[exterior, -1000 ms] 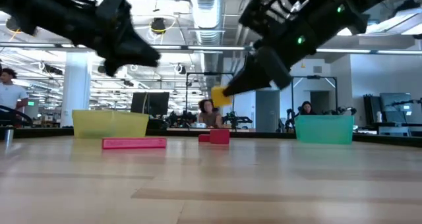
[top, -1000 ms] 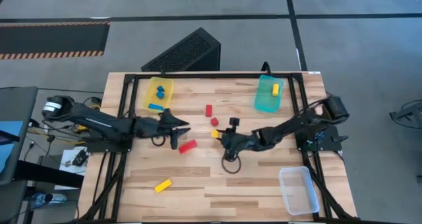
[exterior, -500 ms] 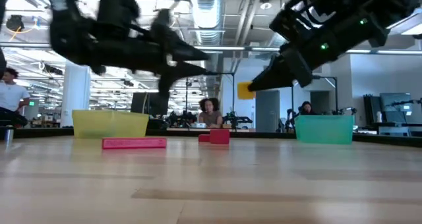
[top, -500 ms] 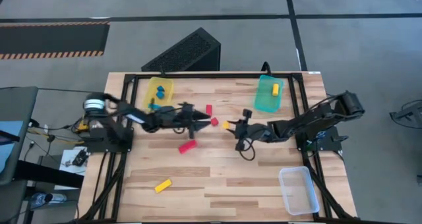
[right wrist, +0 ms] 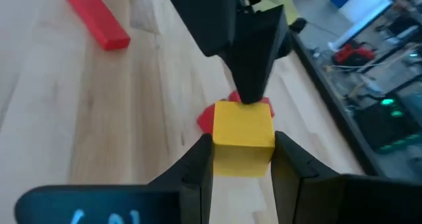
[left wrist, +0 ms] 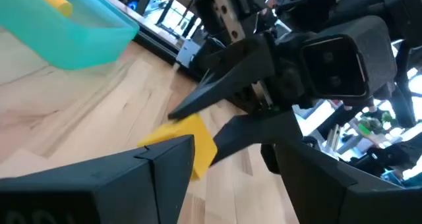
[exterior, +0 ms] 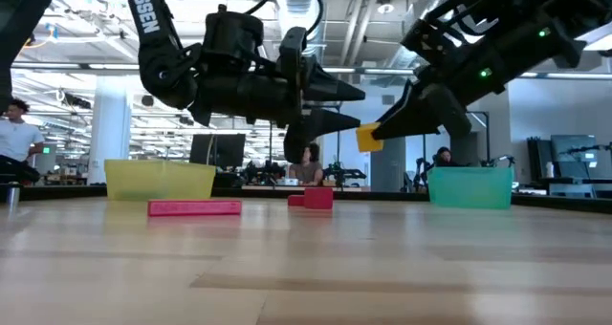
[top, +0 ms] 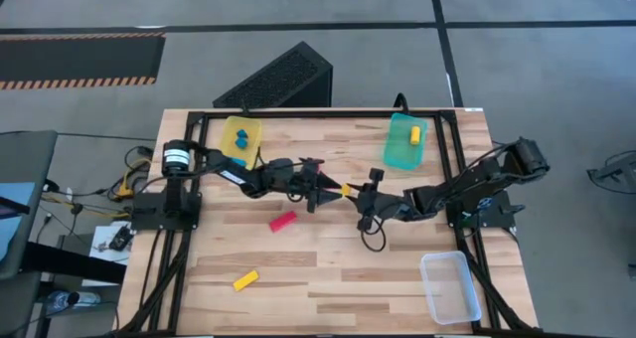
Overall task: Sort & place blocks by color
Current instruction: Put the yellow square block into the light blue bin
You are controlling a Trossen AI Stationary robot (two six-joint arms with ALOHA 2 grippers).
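Observation:
My right gripper [top: 350, 191] is shut on a small yellow cube [right wrist: 244, 125] held in the air over the table's middle. My left gripper [top: 326, 191] faces it from the left, open, with the cube's free end [exterior: 367, 138] at its lower fingertip. A red bar [top: 283, 221] and a yellow bar [top: 245, 279] lie flat on the wood. A red block [exterior: 314, 198] sits beneath the grippers. Blue blocks lie in the yellow tray [top: 238, 134], and a yellow block lies in the teal tray [top: 405, 144]. My right gripper pinches the yellow cube by two opposite side faces [right wrist: 217, 141] between its two fingers. It comes level from the table's right. The cube is lifted clear of the table. My left gripper has one fingertip [right wrist: 250, 85] right at the cube's far edge; whether it touches, I cannot tell.
A clear tray [top: 449, 286] stands at the near right corner. The yellow tray is at the far left and the teal tray at the far right. Bare wood shows along the near edge around the yellow bar. People sit in the room behind the table.
My left arm has swung from left of the table's middle toward the table's right, reaching out level until its lower fingertip reaches the cube. My right gripper has carried the yellow cube a little toward the table's right, then held still. The red bar has stayed put.

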